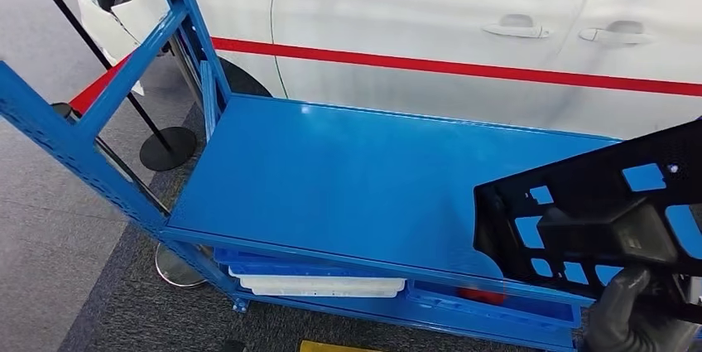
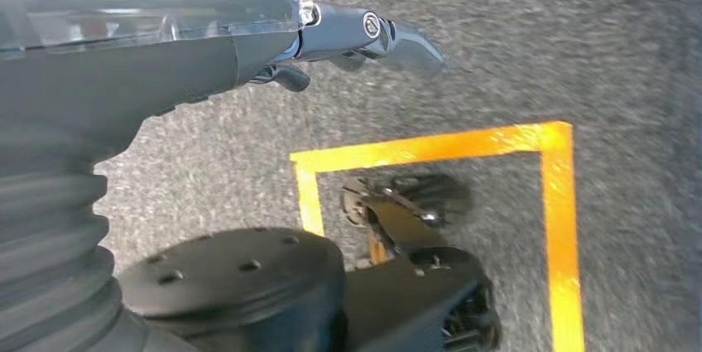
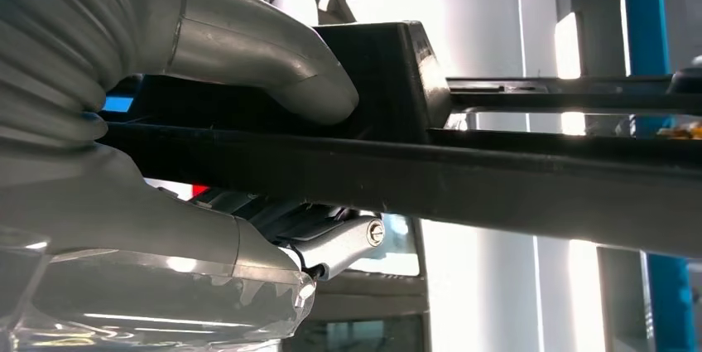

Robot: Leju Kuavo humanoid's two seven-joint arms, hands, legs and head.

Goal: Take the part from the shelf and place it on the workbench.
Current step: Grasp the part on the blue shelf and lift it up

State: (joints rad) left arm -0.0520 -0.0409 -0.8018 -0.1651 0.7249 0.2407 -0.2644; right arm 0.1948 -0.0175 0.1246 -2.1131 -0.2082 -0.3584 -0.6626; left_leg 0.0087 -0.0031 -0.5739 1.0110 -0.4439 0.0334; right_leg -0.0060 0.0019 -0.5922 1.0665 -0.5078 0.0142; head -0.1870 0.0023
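The black plastic part with a grid of rectangular cut-outs (image 1: 596,203) is held up at the right end of the blue metal shelf top (image 1: 348,178), tilted and off its surface, gripped by the right hand (image 1: 637,311), whose thick grey thumb (image 3: 265,62) presses one face while darker fingers (image 3: 331,240) clamp the other. The left hand (image 2: 364,37) hangs over grey carpet with an orange tape outline (image 2: 497,141), holding nothing, fingers loosely extended. A white car behind a red barrier belt stands behind the shelf, and a white tray (image 1: 319,284) sits on a lower level
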